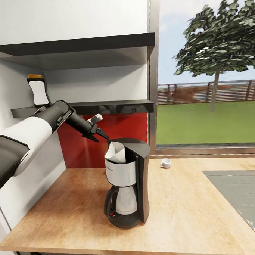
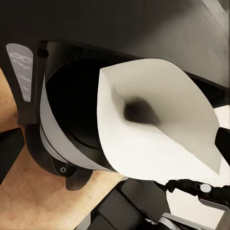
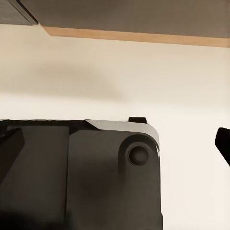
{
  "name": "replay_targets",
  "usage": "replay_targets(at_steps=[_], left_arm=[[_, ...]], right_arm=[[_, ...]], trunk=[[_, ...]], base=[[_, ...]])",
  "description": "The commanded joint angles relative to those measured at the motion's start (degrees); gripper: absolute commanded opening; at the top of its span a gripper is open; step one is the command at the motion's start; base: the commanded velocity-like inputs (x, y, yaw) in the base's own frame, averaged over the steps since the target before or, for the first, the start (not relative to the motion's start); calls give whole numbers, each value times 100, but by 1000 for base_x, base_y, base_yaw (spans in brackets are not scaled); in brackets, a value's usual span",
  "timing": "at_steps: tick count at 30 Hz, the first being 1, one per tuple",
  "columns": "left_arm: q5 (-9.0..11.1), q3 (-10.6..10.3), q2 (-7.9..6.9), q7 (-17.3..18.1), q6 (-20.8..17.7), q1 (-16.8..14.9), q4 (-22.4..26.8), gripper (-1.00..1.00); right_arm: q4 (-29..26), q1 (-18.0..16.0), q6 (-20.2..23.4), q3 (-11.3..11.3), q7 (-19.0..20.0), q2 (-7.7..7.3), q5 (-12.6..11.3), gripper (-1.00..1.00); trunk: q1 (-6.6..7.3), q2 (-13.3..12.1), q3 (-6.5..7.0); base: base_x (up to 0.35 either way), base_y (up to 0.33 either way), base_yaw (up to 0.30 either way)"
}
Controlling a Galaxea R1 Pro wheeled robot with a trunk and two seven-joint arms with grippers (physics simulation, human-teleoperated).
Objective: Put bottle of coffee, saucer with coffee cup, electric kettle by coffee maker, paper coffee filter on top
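White paper filter [image 1: 115,152] sits tilted in the top of the coffee maker [image 1: 127,187] on the wooden counter [image 1: 71,205], just below and in front of the left pincer [image 1: 96,132], whose fingers are spread open and hold nothing, close above the paper.

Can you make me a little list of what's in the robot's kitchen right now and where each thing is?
coffee maker: standing on the kitchen countertop
paper coffee filter: sitting in the top of the coffee maker
left gripper: open, just above the filter, not touching it
bottle of coffee: on the kitchen shelf, behind the left arm
coffee cup: on the countertop by the window
sink: set into the countertop
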State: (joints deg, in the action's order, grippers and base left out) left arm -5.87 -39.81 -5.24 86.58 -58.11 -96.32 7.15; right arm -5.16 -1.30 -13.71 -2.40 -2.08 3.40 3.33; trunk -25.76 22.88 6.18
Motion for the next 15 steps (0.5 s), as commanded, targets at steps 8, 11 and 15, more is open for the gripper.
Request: replay_targets(at_steps=[8, 11, 15], left_arm=[[20, 24, -1, 54, -52, 17, 11, 100], [30, 25, 3, 46, -52, 17, 9, 100], [33, 26, 4, 44, -52, 17, 12, 100]], right_arm=[[6, -2, -25, -24, -20, 1, 35, 100], [6, -2, -26, -24, -20, -4, 36, 100], [6, -2, -26, -29, -20, -6, 36, 100]], trunk=[[-2, 4, -3], [-2, 4, -3], [-2, 4, -3]], base=[[0, 0, 0], [-2, 0, 0], [-200, 0, 123]])
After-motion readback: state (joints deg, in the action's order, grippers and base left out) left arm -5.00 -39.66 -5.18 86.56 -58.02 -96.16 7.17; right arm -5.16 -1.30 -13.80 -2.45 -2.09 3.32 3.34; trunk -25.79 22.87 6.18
